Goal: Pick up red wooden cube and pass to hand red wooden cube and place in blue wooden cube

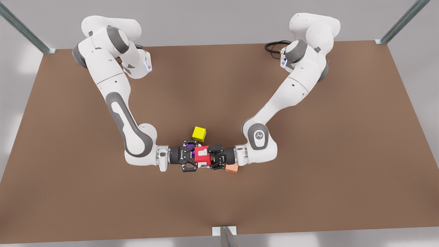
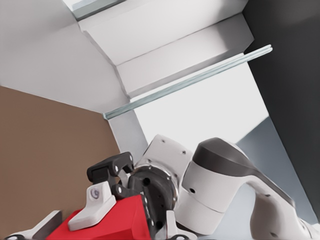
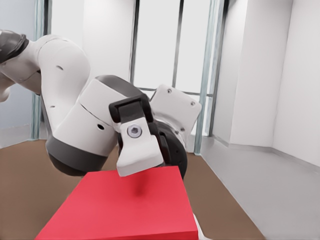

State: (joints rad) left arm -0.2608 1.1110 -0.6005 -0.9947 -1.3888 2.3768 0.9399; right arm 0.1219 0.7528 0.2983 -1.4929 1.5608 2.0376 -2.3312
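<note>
Front view: the red wooden cube (image 1: 202,155) is held above the worktop (image 1: 308,154), mid-handover. The right claw (image 1: 192,160) and left claw (image 1: 211,158) meet head-on, and only the right one appears closed on opposite cube faces, though the firmness of grip is unclear.

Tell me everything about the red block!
The red block is a small, bright red cube with plain smooth faces and sharp edges. It sits level between two black grippers: one gripper reaches in from the front view's left, the other gripper from its right. The right one's pale fingers press on its faces.
</note>
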